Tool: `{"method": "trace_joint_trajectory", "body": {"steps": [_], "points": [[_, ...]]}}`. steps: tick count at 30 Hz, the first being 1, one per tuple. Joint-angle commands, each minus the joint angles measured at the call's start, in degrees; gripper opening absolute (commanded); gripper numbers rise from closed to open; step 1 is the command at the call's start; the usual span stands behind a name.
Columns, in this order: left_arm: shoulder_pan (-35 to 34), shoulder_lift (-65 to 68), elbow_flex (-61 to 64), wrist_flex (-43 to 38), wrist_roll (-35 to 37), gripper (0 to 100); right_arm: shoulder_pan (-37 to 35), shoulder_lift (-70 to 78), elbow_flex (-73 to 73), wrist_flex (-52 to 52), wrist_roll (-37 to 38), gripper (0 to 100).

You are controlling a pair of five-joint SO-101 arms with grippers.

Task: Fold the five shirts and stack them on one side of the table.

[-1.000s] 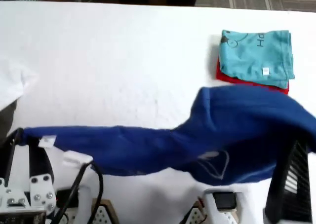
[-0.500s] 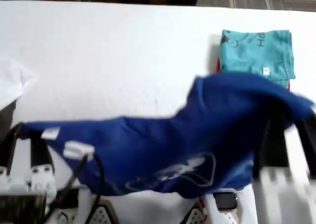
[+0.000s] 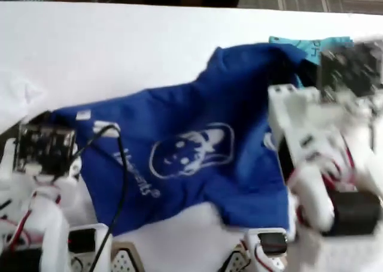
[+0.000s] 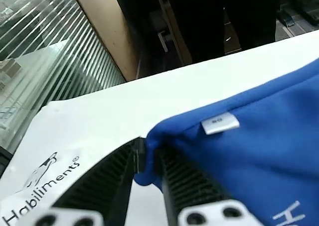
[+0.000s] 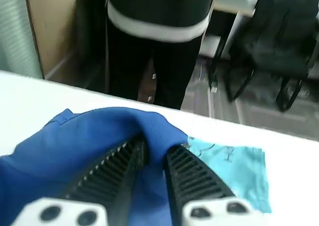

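Blue shirt (image 3: 191, 164) could be dragged across the folded teal shirt (image 5: 227, 169) just beside it if laid down carelessly, and that stack upset. It was seen spread print-up over the desk (image 3: 119, 44), one corner pinched in the left end effector (image 4: 148, 154), another fold clamped in the right end effector (image 5: 155, 149).

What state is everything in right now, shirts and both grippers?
blue shirt: unfolded, print up, gripped at two edges
left gripper: shut on the blue shirt beside its label
right gripper: shut on a bunched edge of the blue shirt
light-blue shirt: folded, lying flat, not gripped
white shirt: lying loose, not gripped; fold cannot be told
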Motion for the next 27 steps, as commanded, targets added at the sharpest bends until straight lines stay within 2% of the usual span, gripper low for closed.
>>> {"method": "trace_joint_trajectory", "body": {"steps": [1,6,11,21,27], "points": [[0.1,1.6,4.0,-7.5,0.4,2,0.0,1.0,9.0,-10.0,0.2,1.9],[0.3,13.9,3.3,-14.6,0.4,2,0.0,1.8,18.4,-22.4,3.3,1.9],[0.4,30.7,-5.3,-18.5,0.4,2,-0.6,10.3,17.8,-26.7,4.6,1.9],[0.4,62.3,-26.9,-17.4,0.4,2,-0.6,36.6,-0.1,-26.9,4.6,1.9],[0.4,77.0,-34.4,-17.1,0.4,2,-0.7,53.2,-11.7,-26.7,4.1,1.9]]}}
